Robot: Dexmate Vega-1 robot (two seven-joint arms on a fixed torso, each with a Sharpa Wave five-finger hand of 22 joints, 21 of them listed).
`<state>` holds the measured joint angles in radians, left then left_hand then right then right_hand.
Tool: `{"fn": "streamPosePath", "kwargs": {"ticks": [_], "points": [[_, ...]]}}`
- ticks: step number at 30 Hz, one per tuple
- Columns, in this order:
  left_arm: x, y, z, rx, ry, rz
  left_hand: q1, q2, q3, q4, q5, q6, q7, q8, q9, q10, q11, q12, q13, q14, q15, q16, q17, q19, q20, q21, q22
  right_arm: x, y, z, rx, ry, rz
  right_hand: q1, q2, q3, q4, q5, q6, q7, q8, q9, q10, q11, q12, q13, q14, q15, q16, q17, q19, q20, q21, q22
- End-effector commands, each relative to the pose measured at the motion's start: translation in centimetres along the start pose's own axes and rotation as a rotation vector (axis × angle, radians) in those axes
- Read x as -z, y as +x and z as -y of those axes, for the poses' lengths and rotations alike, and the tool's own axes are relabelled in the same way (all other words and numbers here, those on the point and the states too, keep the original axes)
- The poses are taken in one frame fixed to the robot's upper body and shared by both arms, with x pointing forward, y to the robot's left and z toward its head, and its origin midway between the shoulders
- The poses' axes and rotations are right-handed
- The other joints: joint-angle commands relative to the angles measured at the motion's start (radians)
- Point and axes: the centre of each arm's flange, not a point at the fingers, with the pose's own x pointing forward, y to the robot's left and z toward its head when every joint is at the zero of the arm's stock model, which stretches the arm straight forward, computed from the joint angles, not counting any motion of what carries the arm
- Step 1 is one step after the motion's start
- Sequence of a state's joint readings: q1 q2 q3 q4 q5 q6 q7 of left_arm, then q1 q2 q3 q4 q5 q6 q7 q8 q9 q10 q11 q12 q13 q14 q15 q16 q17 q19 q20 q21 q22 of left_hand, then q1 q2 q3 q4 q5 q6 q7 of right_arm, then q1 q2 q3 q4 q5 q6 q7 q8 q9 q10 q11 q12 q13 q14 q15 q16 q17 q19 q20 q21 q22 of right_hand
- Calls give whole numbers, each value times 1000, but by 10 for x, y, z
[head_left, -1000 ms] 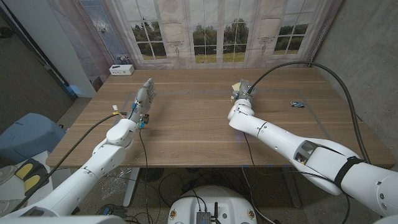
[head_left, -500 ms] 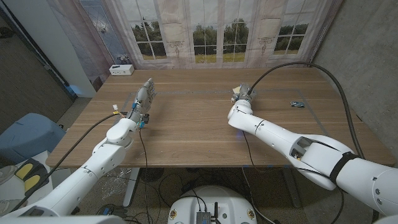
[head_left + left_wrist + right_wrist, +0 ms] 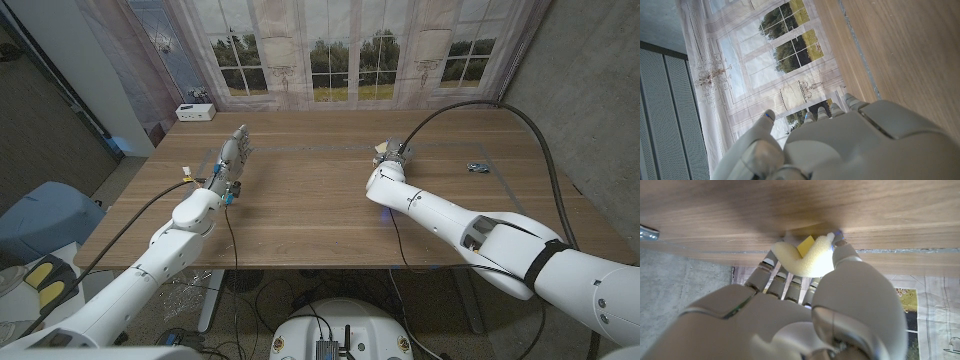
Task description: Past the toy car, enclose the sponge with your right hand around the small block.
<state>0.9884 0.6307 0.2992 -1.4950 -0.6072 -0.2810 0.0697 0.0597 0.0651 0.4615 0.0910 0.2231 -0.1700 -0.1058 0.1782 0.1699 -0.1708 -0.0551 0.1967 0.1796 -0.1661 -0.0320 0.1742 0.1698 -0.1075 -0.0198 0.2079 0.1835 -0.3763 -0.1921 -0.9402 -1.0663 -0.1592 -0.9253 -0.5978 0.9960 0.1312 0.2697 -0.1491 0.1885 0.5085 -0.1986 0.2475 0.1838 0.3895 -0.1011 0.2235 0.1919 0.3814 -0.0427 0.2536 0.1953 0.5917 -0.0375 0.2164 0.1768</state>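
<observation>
My right hand (image 3: 391, 152) was out past the middle of the wooden table (image 3: 300, 200), fingers (image 3: 771, 260) and thumb curled round the pale yellow sponge (image 3: 802, 260), gripping it. The sponge bent in a curve over a small yellow block (image 3: 805, 245), which showed just inside the fold against the tabletop. In the head view the sponge (image 3: 381, 144) peeked out at the far side of my hand. The toy car (image 3: 478, 167), small and blue, sat well to the right of that hand, apart from it. My left hand (image 3: 232, 157) held nothing, fingers straight and apart, over the left part of the table.
</observation>
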Motion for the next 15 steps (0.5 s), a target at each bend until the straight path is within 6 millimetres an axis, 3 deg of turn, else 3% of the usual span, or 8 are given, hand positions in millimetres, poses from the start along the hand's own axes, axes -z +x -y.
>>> {"fn": "streamPosePath", "kwargs": {"ticks": [1,5,9,15], "points": [[0,5,3,8,-1,1,3,7,-5,-1,8,-47,-4,1,2,-68,2,3,3,-86,-16,5,3,-4,10,0,2,4,2,-2,18,17,-27,44,0,2,-15,-2,54,0,5,2,48,-6,12,2,58,-113,22,2,32,-11,14,2],[0,5,3,9,-1,3,3,7,-6,-1,8,-47,-4,1,2,-69,2,2,3,-86,-16,5,3,-4,11,0,2,5,3,-2,10,20,-31,72,-5,-1,-21,-2,65,11,-3,2,65,-8,10,2,87,-136,30,0,59,-36,22,3],[0,5,2,7,-2,3,3,7,-6,-1,8,-47,-7,1,2,-70,2,2,3,-86,-15,5,3,-4,10,0,2,5,6,-4,-10,15,-43,142,-3,3,-27,0,125,15,-3,3,109,-16,9,1,174,-177,56,0,142,-75,52,6],[1,4,1,2,-3,4,3,8,-6,-1,8,-46,-8,1,2,-70,2,2,3,-86,-16,5,3,-3,10,1,2,5,8,-6,-11,7,-50,236,13,26,-29,1,189,47,-6,4,204,-32,20,1,283,-196,68,-4,219,-127,91,14]]}}
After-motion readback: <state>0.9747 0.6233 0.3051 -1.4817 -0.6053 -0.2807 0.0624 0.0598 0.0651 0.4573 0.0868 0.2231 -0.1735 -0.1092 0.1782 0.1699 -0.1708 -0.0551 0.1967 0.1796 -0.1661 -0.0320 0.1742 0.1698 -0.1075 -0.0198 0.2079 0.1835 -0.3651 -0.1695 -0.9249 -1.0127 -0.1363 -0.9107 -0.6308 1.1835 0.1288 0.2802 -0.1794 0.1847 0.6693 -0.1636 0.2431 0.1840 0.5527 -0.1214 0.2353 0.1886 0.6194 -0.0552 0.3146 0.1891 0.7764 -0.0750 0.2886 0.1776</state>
